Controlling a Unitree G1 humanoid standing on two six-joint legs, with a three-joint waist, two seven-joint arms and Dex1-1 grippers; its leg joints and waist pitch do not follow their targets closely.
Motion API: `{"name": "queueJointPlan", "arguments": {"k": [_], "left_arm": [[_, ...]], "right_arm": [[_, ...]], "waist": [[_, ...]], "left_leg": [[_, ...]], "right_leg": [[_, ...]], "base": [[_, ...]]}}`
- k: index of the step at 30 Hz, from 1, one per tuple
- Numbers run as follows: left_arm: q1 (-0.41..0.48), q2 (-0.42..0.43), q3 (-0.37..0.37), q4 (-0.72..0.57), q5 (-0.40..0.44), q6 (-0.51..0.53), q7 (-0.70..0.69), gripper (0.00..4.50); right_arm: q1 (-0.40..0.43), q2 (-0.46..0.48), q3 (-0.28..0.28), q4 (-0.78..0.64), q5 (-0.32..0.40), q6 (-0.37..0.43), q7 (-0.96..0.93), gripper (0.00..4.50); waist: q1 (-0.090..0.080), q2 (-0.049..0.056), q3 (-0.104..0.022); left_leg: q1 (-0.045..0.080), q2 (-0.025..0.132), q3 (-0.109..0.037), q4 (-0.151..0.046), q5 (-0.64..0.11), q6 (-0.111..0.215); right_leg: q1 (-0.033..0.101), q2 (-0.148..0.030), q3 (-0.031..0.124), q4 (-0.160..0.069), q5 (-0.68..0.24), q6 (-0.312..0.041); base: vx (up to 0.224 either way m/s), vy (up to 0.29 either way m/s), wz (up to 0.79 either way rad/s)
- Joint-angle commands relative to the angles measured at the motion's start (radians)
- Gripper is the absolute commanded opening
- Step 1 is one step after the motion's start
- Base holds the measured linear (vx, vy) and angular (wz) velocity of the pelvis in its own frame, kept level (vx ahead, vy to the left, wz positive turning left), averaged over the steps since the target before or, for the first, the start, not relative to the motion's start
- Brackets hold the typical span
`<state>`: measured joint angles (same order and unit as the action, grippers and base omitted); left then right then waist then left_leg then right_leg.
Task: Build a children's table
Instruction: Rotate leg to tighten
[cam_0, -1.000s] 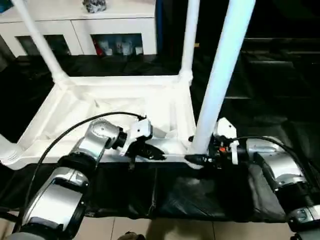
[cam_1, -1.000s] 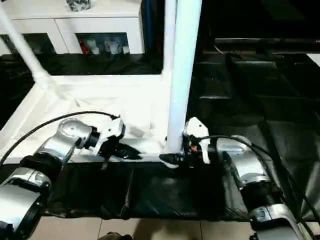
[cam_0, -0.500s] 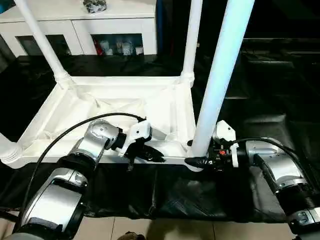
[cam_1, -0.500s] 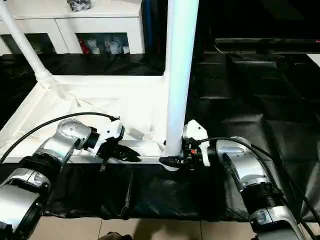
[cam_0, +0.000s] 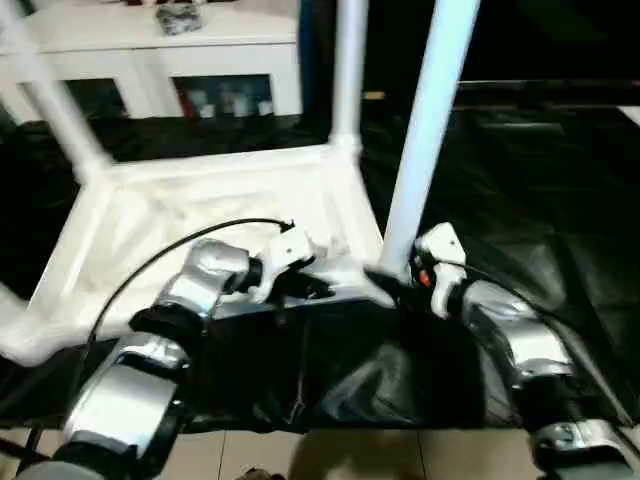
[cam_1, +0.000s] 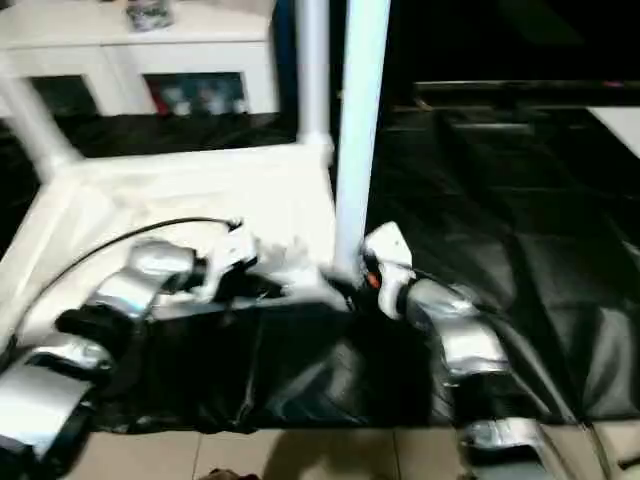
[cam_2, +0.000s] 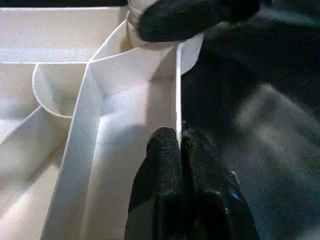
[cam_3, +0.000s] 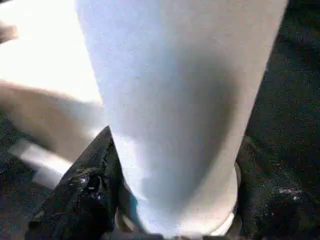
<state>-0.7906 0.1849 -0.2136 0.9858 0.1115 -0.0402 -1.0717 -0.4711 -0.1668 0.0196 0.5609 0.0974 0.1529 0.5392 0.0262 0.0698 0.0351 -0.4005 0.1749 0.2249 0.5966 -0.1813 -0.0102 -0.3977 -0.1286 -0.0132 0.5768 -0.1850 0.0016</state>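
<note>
Since a second ago my head camera is swinging, so the whole scene is sliding across the picture, but the near-right leg (cam_0: 425, 140) is reading about as tilted as it did, its top still leaning away toward one o'clock. I am keeping the upturned tabletop (cam_0: 200, 200) on the black-draped bench (cam_0: 540, 190), ribbed underside up, with two far legs already standing in their corner sockets. My right hand (cam_3: 170, 200) is straddling the foot of the near-right leg right at the socket, one black finger (cam_3: 87, 187) on each side of the tube, spread to about the leg's width; I am judging that a light hold on the leg, though contact on both sides is hard to confirm. My left hand (cam_2: 179, 145) is pinched shut on the thin near rim of the tabletop, just at nine o'clock from that socket, steadying it. What the coming move turns on is the leg's long axis: it is running up and away from my right hand, square to the tabletop, so I am expecting to keep turning the whole table with both hands.
</note>
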Motion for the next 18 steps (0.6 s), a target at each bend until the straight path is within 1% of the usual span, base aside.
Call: {"name": "queueJointPlan", "arguments": {"k": [1,2,3,4,5,6,7,8,11,12,13,14,15,16,17,18], "left_arm": [[-0.016,-0.109,-0.026,0.007,0.001,0.04,0.106,0.0],[-0.017,-0.113,-0.026,0.008,0.001,0.043,0.114,0.0],[-0.021,-0.136,-0.028,0.014,0.009,0.046,0.154,0.0],[-0.022,-0.147,-0.031,0.015,0.015,0.046,0.169,0.0],[-0.021,-0.156,-0.035,0.014,0.023,0.046,0.176,0.0],[-0.02,-0.157,-0.035,0.013,0.023,0.046,0.176,0.0],[-0.02,-0.157,-0.035,0.012,0.023,0.046,0.176,0.0],[-0.012,-0.15,-0.039,0.0,0.024,0.041,0.155,0.0],[-0.002,-0.135,-0.04,-0.014,0.02,0.032,0.123,0.0],[0.002,-0.126,-0.039,-0.018,0.015,0.025,0.108,0.0],[0.004,-0.118,-0.038,-0.02,0.012,0.019,0.092,0.0],[0.008,-0.103,-0.038,-0.024,0.002,0.002,0.062,0.0],[0.01,-0.097,-0.037,-0.026,-0.001,-0.009,0.045,0.0],[0.012,-0.091,-0.033,-0.028,-0.006,-0.019,0.027,0.0],[0.014,-0.084,-0.03,-0.031,-0.013,-0.027,0.005,0.0],[0.016,-0.071,-0.026,-0.037,-0.022,-0.04,-0.033,0.0]], "right_arm": [[-0.034,0.1,0.042,0.092,-0.031,0.039,-0.135,2.7],[-0.038,0.106,0.041,0.097,-0.032,0.04,-0.144,2.7],[-0.058,0.135,0.035,0.125,-0.033,0.037,-0.18,2.7],[-0.072,0.153,0.03,0.141,-0.033,0.033,-0.198,2.7],[-0.082,0.172,0.031,0.148,-0.039,0.006,-0.198,2.7],[-0.082,0.175,0.031,0.147,-0.039,0.0,-0.198,2.7],[-0.082,0.175,0.031,0.146,-0.04,-0.002,-0.198,3.25],[-0.079,0.178,0.02,0.135,-0.03,-0.024,-0.194,3.39],[-0.072,0.164,0.01,0.119,-0.017,-0.045,-0.163,3.45],[-0.067,0.149,0.011,0.111,-0.018,-0.055,-0.146,3.67],[-0.061,0.132,0.014,0.101,-0.017,-0.061,-0.12,3.78],[-0.051,0.1,0.018,0.087,-0.01,-0.073,-0.068,3.83],[-0.048,0.086,0.018,0.083,-0.007,-0.08,-0.04,3.86],[-0.042,0.068,0.019,0.076,-0.002,-0.083,-0.009,3.97],[-0.036,0.049,0.022,0.066,0.002,-0.082,0.025,4.13],[-0.025,0.018,0.029,0.052,0.001,-0.091,0.069,4.24]], "waist": [[-0.011,-0.007,-0.052],[-0.014,-0.009,-0.051],[-0.014,-0.006,-0.052],[-0.016,-0.006,-0.052],[-0.019,-0.007,-0.052],[-0.019,-0.008,-0.052],[-0.018,-0.007,-0.052],[-0.019,-0.008,-0.052],[-0.019,-0.007,-0.053],[-0.02,-0.007,-0.054],[-0.02,-0.007,-0.055],[-0.02,-0.007,-0.057],[-0.02,-0.008,-0.058],[-0.018,-0.008,-0.06],[-0.016,-0.009,-0.061],[-0.013,-0.009,-0.063]], "left_leg": [[0.04,0.044,-0.037,-0.102,-0.391,-0.045],[0.044,0.041,-0.037,-0.1,-0.416,-0.047],[0.044,0.041,-0.039,-0.1,-0.417,-0.045],[0.042,0.041,-0.038,-0.1,-0.413,-0.041],[0.039,0.04,-0.039,-0.101,-0.416,-0.036],[0.039,0.04,-0.038,-0.1,-0.416,-0.034],[0.04,0.04,-0.038,-0.1,-0.418,-0.031],[0.039,0.041,-0.039,-0.101,-0.415,-0.025],[0.037,0.042,-0.039,-0.102,-0.409,-0.021],[0.037,0.042,-0.04,-0.102,-0.403,-0.02],[0.037,0.043,-0.04,-0.103,-0.4,-0.018],[0.034,0.043,-0.038,-0.101,-0.382,-0.008],[0.034,0.043,-0.037,-0.099,-0.371,-0.001],[0.033,0.043,-0.035,-0.095,-0.343,0.014],[0.031,0.043,-0.034,-0.093,-0.324,0.024],[0.029,0.043,-0.032,-0.088,-0.281,0.046]], "right_leg": [[0.011,-0.013,0.0,-0.071,-0.332,-0.169],[0.009,-0.013,0.0,-0.077,-0.354,-0.16],[0.01,-0.014,0.0,-0.076,-0.351,-0.158],[0.008,-0.013,0.001,-0.077,-0.335,-0.158],[0.011,-0.012,-0.001,-0.078,-0.332,-0.156],[0.011,-0.013,-0.001,-0.078,-0.334,-0.154],[0.01,-0.013,-0.001,-0.08,-0.338,-0.151],[0.012,-0.014,0.0,-0.079,-0.34,-0.149],[0.012,-0.013,0.0,-0.078,-0.328,-0.149],[0.013,-0.013,-0.001,-0.076,-0.309,-0.153],[0.013,-0.012,-0.001,-0.075,-0.296,-0.156],[0.017,-0.012,-0.001,-0.07,-0.254,-0.167],[0.019,-0.013,-0.001,-0.07,-0.237,-0.17],[0.021,-0.013,-0.001,-0.066,-0.193,-0.182],[0.024,-0.013,-0.001,-0.063,-0.167,-0.189],[0.027,-0.012,-0.003,-0.057,-0.111,-0.207]], "base": [[0.0,0.0,0.0],[0.0,0.0,0.0],[0.0,0.0,0.0],[0.0,0.0,0.0],[0.0,0.0,0.0],[0.0,0.0,0.0],[0.0,0.0,0.0],[0.0,0.0,0.0],[0.0,0.0,0.0],[0.0,0.0,0.0],[0.0,0.0,0.0],[0.0,0.0,0.0],[0.0,0.0,0.0],[0.0,0.0,0.0],[0.0,0.0,0.0],[0.0,0.0,0.0]]}}
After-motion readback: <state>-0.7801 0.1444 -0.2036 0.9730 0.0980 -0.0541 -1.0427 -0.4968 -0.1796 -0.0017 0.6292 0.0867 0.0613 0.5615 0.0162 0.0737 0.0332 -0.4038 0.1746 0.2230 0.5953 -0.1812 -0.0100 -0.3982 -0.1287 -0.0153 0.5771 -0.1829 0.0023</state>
